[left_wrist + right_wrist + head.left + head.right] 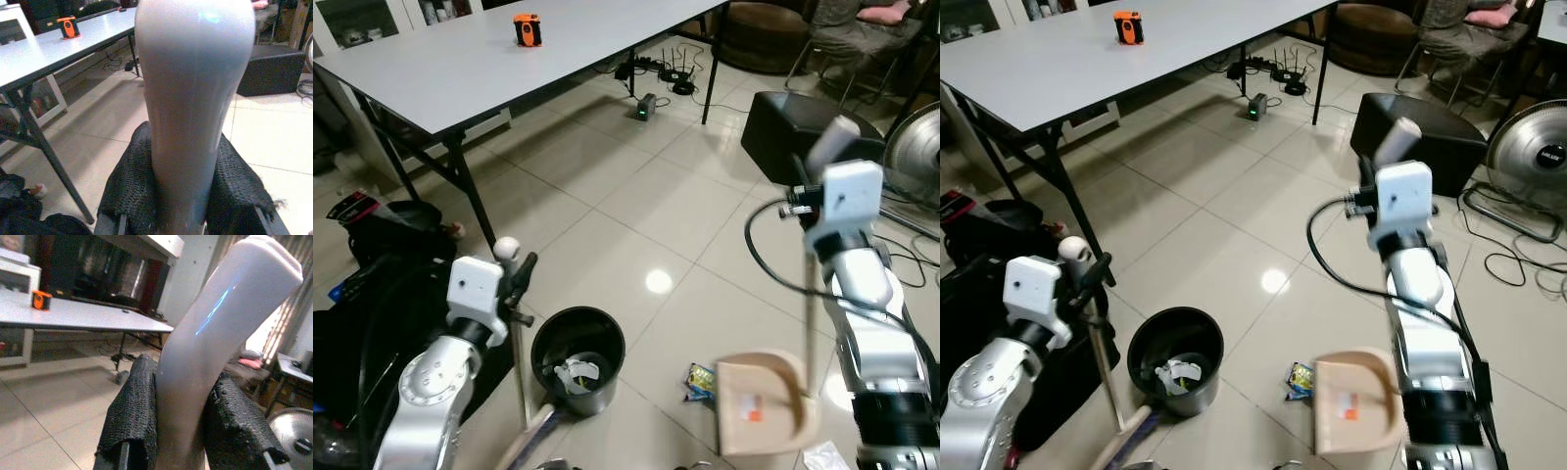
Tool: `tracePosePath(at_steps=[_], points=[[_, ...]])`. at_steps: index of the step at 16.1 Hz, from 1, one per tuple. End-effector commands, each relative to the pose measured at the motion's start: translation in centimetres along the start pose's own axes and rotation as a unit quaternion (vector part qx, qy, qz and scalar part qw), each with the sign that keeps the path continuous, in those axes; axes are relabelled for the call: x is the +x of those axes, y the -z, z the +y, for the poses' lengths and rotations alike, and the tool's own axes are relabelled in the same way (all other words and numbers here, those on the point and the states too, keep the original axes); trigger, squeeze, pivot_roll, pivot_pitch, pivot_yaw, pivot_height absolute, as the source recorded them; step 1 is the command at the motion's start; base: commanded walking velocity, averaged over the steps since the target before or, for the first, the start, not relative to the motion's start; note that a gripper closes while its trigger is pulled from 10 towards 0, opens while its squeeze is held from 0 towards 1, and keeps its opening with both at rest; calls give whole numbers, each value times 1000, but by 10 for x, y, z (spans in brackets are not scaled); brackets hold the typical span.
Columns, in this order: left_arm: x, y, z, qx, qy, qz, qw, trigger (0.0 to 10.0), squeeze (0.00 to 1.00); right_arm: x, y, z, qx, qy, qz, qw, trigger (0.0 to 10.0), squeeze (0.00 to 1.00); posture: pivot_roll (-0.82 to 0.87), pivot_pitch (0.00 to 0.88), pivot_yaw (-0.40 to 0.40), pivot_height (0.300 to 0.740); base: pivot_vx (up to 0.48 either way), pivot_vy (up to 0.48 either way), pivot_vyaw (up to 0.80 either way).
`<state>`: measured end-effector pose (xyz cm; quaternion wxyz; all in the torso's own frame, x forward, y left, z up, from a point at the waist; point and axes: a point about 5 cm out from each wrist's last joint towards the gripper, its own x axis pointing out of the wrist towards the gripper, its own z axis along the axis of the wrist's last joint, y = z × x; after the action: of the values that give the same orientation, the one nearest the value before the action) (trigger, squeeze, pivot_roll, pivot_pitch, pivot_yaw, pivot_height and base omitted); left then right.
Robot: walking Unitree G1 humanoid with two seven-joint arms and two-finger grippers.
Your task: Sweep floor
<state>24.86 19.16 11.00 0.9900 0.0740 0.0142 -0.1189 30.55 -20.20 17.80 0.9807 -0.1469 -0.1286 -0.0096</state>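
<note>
Broom handle [516, 323] is pinched by the left gripper [516, 279] at lower left of the frame; the rounded pale tip is seen just above the fingers, and the shaft runs down toward the bottom edge beside the bin. In the left wrist view the handle is pressed between both black mesh pads [132, 191], with no gap seen.

Dustpan handle [215, 347] is clamped by the right gripper [815, 191] at right of centre. The thin pole drops from it to the beige dustpan [759, 401], which sits on the tiled floor [636, 196] at lower right. An orange-and-white scrap is seen inside the pan. A small snack wrapper [699, 379] lies on the floor just beside the pan's left edge.

Black trash bin [578, 357] stands on the floor at lower centre, between broom and dustpan, with crumpled paper inside.

Grey desk [460, 69] fills the upper left; an orange device [528, 29] rests on it. Black bags [382, 245] are piled at the left edge. A black box [793, 132] and a floor fan [915, 147] are seen at upper right, cables and a router [680, 78] under the desk's far end.
</note>
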Motion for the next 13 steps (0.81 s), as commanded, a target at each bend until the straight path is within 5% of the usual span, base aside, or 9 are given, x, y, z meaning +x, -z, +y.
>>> tracePosePath(at_steps=[1,10,13], points=[[9,-22,-13,9,13,-32,999,10000,0,-1,-12,-4,5,17,-28,999,10000,0,41,2,21,740,0,0,0],[11,-26,-19,7,18,-28,999,10000,0,-15,-1,6,35,2,2,999,10000,0,43,0,12,740,-310,0,0],[12,-26,-20,8,21,-29,999,10000,0,-21,13,8,76,15,52,996,10000,0,41,0,13,740,-303,0,0]])
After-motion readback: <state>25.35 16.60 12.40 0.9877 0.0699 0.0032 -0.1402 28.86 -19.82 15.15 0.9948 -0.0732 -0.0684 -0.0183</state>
